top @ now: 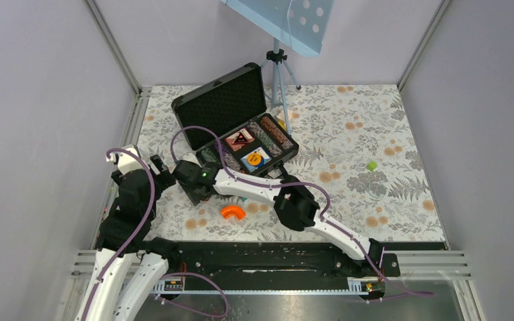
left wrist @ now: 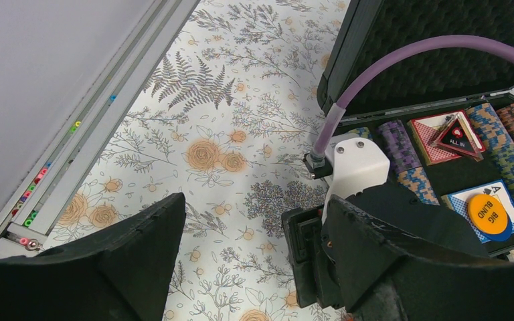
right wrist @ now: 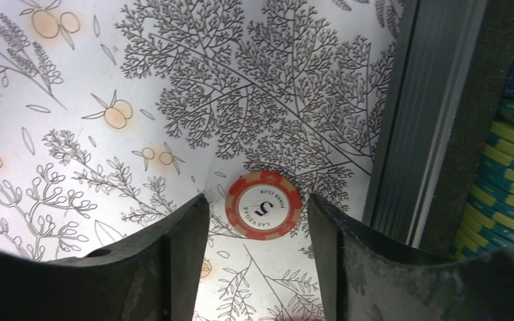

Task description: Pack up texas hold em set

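Note:
The black briefcase (top: 222,105) lies open on the floral cloth, its foam-lined lid (left wrist: 442,67) raised. Inside are rows of striped chips (top: 274,134), a red deck (left wrist: 435,134) under an "ALL IN" triangle, and a blue deck (left wrist: 472,197) under an orange "BIG BLIND" disc (left wrist: 487,214). A loose red "5" chip (right wrist: 263,204) lies flat on the cloth beside the case's outer wall (right wrist: 435,134). My right gripper (right wrist: 255,199) is open just above it, one finger on each side. My left gripper (left wrist: 254,214) hangs open over bare cloth, left of the right wrist (left wrist: 355,167).
An orange curved piece (top: 233,212) lies on the cloth near the right forearm. A small green block (top: 372,165) sits at the right. A tripod (top: 278,73) stands behind the case. A rail (left wrist: 73,127) runs along the left edge of the table.

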`<state>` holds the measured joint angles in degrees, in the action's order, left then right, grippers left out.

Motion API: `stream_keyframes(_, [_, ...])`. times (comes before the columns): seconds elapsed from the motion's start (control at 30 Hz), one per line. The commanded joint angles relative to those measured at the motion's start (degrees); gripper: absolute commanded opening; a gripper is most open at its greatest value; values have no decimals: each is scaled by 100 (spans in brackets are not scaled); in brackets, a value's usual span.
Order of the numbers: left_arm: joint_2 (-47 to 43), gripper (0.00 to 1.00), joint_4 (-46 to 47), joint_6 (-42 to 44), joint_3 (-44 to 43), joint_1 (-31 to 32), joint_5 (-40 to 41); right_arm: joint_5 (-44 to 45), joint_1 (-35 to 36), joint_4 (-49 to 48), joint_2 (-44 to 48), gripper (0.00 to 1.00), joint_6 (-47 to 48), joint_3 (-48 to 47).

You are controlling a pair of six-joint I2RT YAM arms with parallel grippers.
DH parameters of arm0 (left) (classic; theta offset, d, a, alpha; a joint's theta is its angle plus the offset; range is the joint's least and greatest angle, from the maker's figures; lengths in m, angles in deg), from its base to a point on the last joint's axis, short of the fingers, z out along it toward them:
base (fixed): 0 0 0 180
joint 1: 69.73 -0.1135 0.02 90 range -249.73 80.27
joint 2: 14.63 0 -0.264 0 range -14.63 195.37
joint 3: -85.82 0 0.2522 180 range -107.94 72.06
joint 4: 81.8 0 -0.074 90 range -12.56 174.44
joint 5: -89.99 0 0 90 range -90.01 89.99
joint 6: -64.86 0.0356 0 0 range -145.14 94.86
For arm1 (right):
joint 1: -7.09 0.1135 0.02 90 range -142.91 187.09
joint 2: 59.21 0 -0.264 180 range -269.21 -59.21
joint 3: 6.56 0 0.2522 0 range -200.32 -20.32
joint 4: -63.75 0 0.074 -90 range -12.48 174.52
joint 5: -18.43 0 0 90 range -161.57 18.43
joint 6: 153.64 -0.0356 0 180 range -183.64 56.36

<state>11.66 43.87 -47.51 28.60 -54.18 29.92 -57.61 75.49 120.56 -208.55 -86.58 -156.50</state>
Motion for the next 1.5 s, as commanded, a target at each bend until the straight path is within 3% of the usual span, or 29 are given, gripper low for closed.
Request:
stream_keyframes(0.0, [-61, 77, 274, 59, -4, -18, -3, -14, -210, 485, -585, 60, 112, 71])
stream_keyframes(0.47, [-45, 77, 281, 74, 4, -18, -20, -28, -231, 487, -677, 50, 102, 174])
stream_keyframes(1.13, [-67, 77, 286, 75, 9, -24, -23, 51, 1, -658, 1037, 46, -574, 3409])
stream_keyframes(1.47, [-78, 77, 289, 75, 3, -24, -41, 60, 217, -736, 1379, 46, -687, 3849])
